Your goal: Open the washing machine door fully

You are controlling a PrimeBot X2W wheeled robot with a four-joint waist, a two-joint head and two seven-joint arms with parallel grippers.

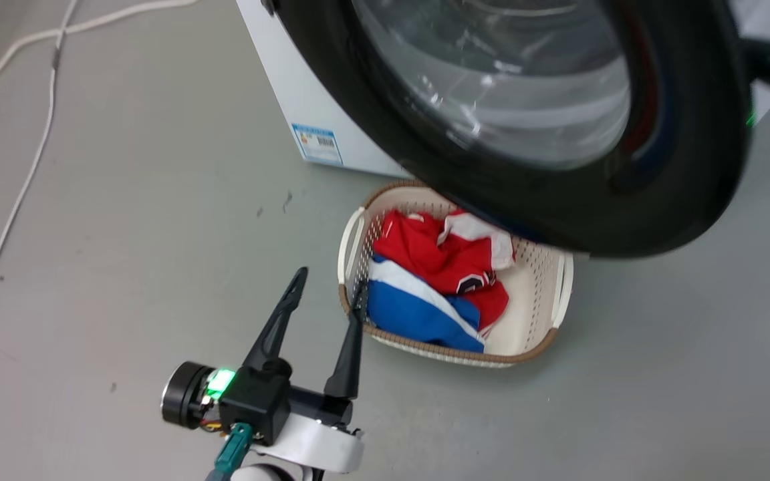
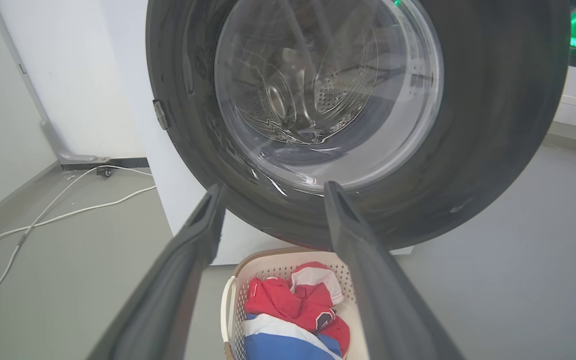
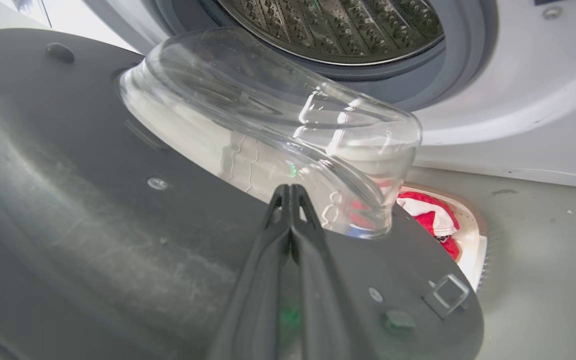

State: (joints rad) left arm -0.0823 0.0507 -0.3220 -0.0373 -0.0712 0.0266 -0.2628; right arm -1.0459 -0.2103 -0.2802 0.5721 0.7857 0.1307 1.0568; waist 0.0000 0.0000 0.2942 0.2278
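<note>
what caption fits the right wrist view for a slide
Shut right gripper at the inner face of the washing machine door, beside its glass bowl, with the drum open behind.

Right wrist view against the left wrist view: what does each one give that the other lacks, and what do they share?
Right wrist view: the door's inner face with its bulging glass bowl and latch, the steel drum behind, and the right gripper, shut. Left wrist view: the door's outer face, white cables on the floor, and the left gripper, open. Both: the door, the white washing machine, and the basket of red clothes below the door.
</note>
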